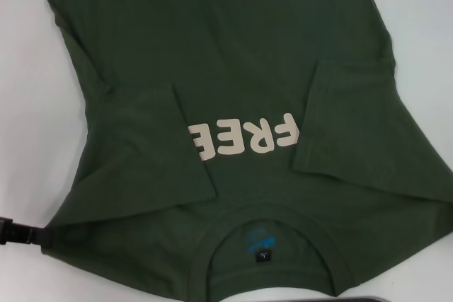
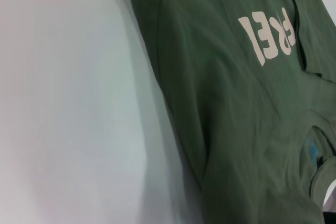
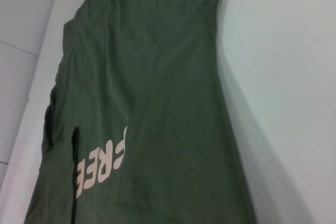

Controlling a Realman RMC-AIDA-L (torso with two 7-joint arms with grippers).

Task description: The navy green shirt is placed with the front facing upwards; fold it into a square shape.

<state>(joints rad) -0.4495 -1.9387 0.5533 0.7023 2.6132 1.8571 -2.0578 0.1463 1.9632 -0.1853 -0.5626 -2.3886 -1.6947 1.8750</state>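
Note:
The navy green shirt lies flat on the white table, front up, with its collar nearest me and the cream letters "FREE" across the chest. Both sleeves are folded inward over the body, one on the left and one on the right, and the left one covers the end of the lettering. A blue print and a small black tag show inside the collar. A dark part of my left gripper sits at the shirt's near left shoulder edge. The shirt also fills part of both wrist views. My right gripper is out of view.
White table shows to the left of the shirt and at the far right. A dark grey strip lies along the bottom edge of the head view, near the collar.

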